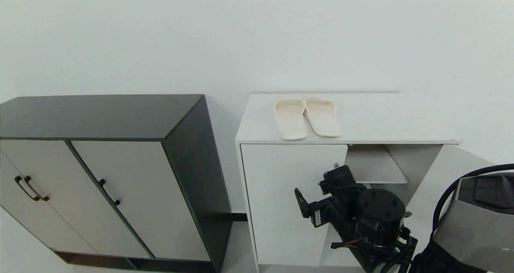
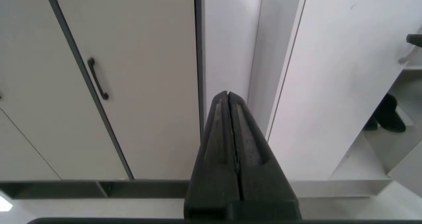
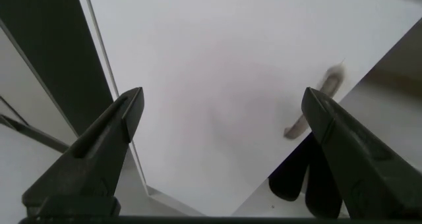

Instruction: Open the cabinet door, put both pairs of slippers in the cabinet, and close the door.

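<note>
A pair of cream slippers (image 1: 307,117) lies on top of the white cabinet (image 1: 361,120). The cabinet's left door (image 1: 281,200) is closed; its right side stands open and an inner shelf (image 1: 375,166) shows. A dark pair of slippers (image 3: 300,179) sits low inside the cabinet, also seen as dark slippers (image 2: 389,115) in the left wrist view. My right gripper (image 1: 319,189) hangs open in front of the closed door, close to its small handle (image 3: 316,109); the right gripper (image 3: 224,151) holds nothing. My left gripper (image 2: 229,151) is shut and empty, low down facing the gap between the two cabinets.
A black cabinet with beige doors (image 1: 100,156) stands left of the white one, with a narrow gap between them. Its door handle (image 2: 99,79) faces the left wrist. A plain wall runs behind both. The open right door panel (image 1: 453,176) juts toward me.
</note>
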Available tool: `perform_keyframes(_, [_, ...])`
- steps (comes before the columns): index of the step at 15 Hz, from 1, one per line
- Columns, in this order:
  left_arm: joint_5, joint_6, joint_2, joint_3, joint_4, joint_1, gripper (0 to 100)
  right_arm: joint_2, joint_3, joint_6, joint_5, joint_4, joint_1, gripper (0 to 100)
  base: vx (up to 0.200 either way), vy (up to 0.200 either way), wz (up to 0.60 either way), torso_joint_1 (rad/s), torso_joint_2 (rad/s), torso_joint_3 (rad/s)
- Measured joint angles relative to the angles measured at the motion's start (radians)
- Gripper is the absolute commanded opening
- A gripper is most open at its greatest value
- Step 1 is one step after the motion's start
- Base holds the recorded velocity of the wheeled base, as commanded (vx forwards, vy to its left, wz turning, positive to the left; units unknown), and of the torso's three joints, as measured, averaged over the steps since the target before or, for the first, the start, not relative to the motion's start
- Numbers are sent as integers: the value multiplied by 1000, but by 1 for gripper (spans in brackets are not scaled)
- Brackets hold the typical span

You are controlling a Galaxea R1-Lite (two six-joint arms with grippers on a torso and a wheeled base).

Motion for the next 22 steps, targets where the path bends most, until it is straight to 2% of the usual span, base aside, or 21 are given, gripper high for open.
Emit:
perform_keyframes(6, [0,0,0,0,0,0,0,0,3,0,0,0,1,100,0,0,0,253,-579,-323])
perform_keyframes(11, [0,-2,0,0,0,0,0,5,-7,-64,-11,-9,-11,100,0,0,0,43,-96,-51])
perform_keyframes(13, [0,-1,0,0,0,0,0,-16,-37,-46,-15,113,-8,100,0,0,0,0,0,0])
perform_keyframes(15, [0,-1,0,0,0,0,0,-62,-97,33,-29,336,4,100,0,0,0,0,0,0])
perform_keyframes(18, [0,-1,0,0,0,0,0,-141,-274,166,-160,692,25,100,0,0,0,0,0,0])
perform_keyframes(20, [0,-1,0,0,0,0,0,-176,-384,209,-224,775,32,100,0,0,0,0,0,0])
perform_keyframes(22, [0,0,0,0,0,0,0,-186,-426,215,-229,781,26,100,0,0,0,0,0,0])
